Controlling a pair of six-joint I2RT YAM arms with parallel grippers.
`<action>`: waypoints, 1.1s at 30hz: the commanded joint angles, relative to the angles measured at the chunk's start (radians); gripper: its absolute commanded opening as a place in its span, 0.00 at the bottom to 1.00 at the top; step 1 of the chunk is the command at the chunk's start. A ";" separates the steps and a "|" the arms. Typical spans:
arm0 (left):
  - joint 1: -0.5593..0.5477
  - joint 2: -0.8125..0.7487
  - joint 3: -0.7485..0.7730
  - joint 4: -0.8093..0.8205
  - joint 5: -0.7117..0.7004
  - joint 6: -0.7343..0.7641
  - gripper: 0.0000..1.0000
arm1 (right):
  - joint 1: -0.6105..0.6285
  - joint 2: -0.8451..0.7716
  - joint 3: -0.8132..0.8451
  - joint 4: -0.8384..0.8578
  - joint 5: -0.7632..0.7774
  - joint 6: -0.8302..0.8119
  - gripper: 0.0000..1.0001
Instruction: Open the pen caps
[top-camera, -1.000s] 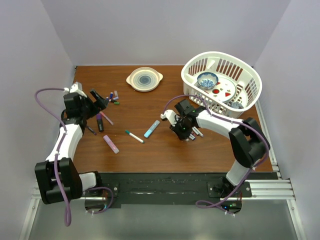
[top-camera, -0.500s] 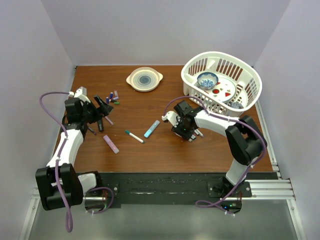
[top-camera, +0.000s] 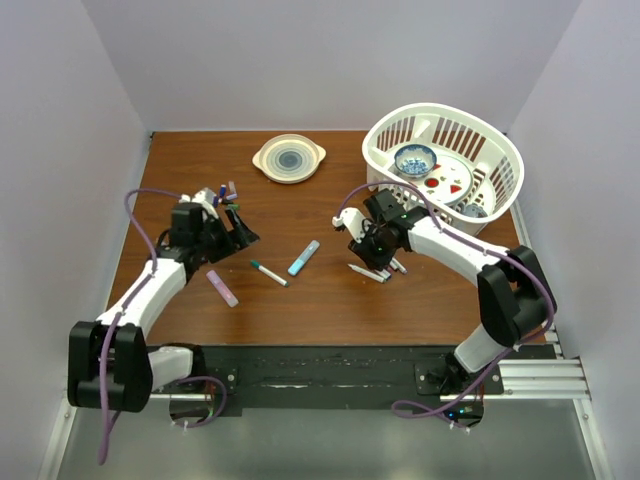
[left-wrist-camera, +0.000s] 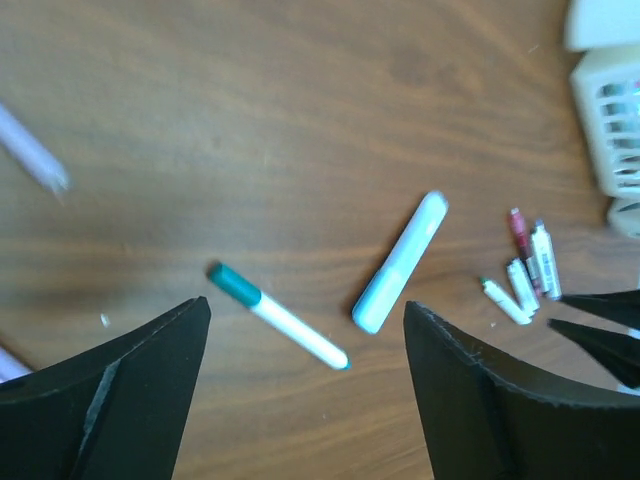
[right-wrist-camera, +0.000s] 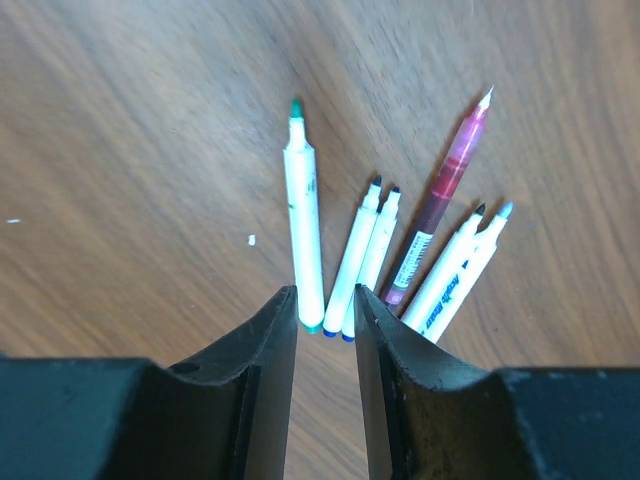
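Left gripper (left-wrist-camera: 307, 306) is spread wide with nothing in it, hovering over a white marker (left-wrist-camera: 295, 332) that has its teal cap (left-wrist-camera: 233, 283) on, with a light blue highlighter (left-wrist-camera: 400, 262) just beside it. Loose pen caps (top-camera: 226, 195) sit in a little pile at the table's (top-camera: 300, 210) far left. Right gripper (right-wrist-camera: 325, 295) has its jaws only slightly parted, gripping nothing, right over a row of uncapped pens (right-wrist-camera: 365, 255).

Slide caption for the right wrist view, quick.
Right gripper, jaws narrowly apart, over six uncapped pens lying together on the table.
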 joint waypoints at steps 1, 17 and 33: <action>-0.119 -0.018 0.035 -0.160 -0.258 -0.204 0.81 | 0.001 -0.046 0.036 -0.009 -0.095 -0.027 0.34; -0.325 0.319 0.261 -0.411 -0.509 -0.451 0.59 | 0.001 -0.095 0.033 -0.009 -0.155 -0.024 0.35; -0.332 0.537 0.361 -0.463 -0.590 -0.421 0.29 | 0.001 -0.132 0.033 -0.012 -0.216 -0.020 0.35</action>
